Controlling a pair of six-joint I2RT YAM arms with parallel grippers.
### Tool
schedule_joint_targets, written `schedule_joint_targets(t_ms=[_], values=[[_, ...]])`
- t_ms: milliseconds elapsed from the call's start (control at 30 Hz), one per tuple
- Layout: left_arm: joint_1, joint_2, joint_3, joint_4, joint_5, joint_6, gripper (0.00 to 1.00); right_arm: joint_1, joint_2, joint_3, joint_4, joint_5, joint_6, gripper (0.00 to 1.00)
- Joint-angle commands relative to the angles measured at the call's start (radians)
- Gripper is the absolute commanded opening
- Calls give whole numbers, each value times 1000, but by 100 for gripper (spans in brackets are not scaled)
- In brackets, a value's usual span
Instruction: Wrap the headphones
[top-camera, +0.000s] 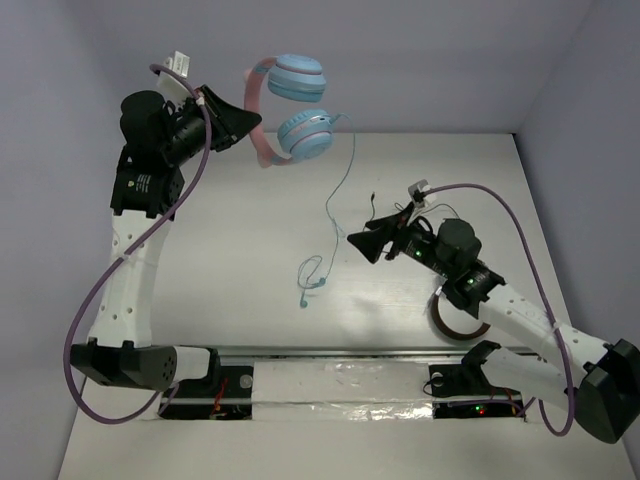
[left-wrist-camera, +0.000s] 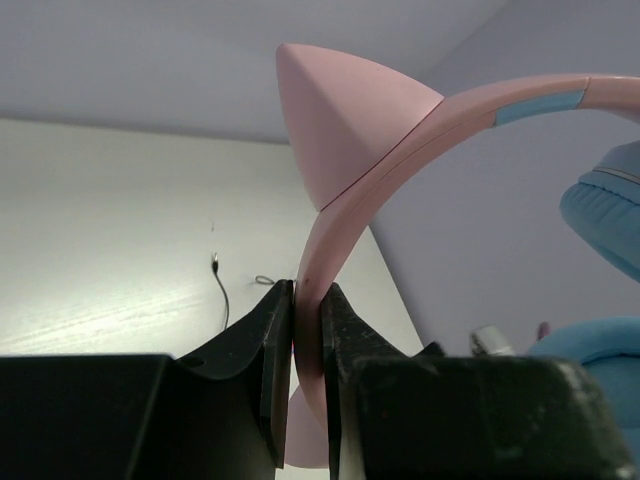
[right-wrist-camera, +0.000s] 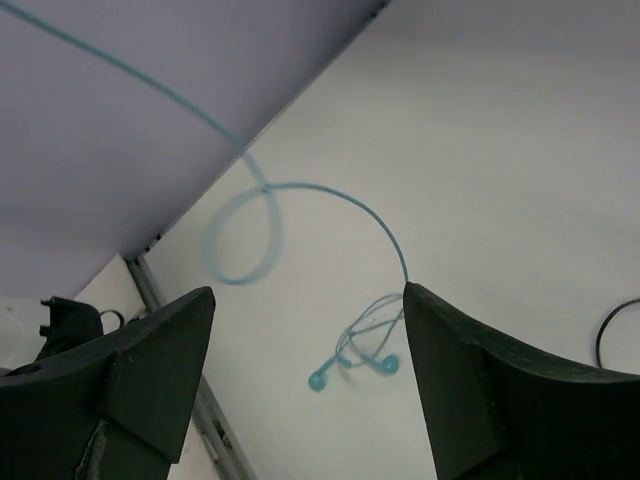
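Your right gripper (right-wrist-camera: 310, 300) stands released and empty over the middle of the white tabletop (top-camera: 250, 300). Just beyond it lies the free end of the thin light-blue cable (right-wrist-camera: 265, 186). It is limp, light and likely to tangle, so pinch it near the end. Over the far-left corner, your left gripper (left-wrist-camera: 307, 300) is clenched on the stiff, smooth band of the pink-and-blue over-ear headphones (top-camera: 297, 110), held aloft. Where the cable joins the earcup is plain to see from above.

1. Top view: high behind the arms, looking down over the counter (top-camera: 240, 260).
2. Left wrist: tight behind the left claw (left-wrist-camera: 307, 288), facing roughly level.
3. Right wrist: past the right claw (right-wrist-camera: 308, 292), facing downward; shares the cable (right-wrist-camera: 340, 192) with the top view.
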Motion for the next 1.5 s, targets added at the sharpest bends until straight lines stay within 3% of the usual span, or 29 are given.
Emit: schedule_joint_targets(t_ms=[0, 233, 400, 567, 900, 967, 1000, 1067, 1133, 1200, 1233, 1333, 1467], values=[[7, -70, -24, 101, 11, -18, 0, 4, -19, 84, 22, 77, -72, 82], [7, -84, -21, 83, 45, -22, 0, 4, 90, 222, 15, -109, -162, 82], [7, -92, -21, 77, 48, -19, 0, 4, 156, 302, -28, -45, -220, 82], [7, -95, -32, 54, 43, -5, 0, 4, 106, 279, -18, -25, -228, 76], [7, -103, -93, 117, 81, -46, 0, 4, 234, 275, 114, -242, -129, 77], [7, -101, -81, 110, 83, -43, 0, 4, 230, 252, 145, -217, -118, 63], [7, -100, -80, 110, 84, -42, 0, 4, 221, 245, 148, -188, -107, 42], [7, -98, -74, 98, 78, -32, 0, 4, 167, 229, 127, -73, -106, 26], [7, -101, -70, 91, 71, -22, 0, 4, 118, 215, 96, 47, -93, 17], [7, -101, -75, 90, 69, -20, 0, 4, 38, 192, 79, 70, -83, 23], [7, -104, -81, 95, 71, -22, 0, 4, 14, 183, 69, 64, -81, 37], [7, -103, -89, 106, 71, -23, 0, 4, -52, 160, 30, -1, -93, 57], [7, -103, -107, 118, 77, -35, 0, 4, -31, 186, -34, -146, -125, 65]])
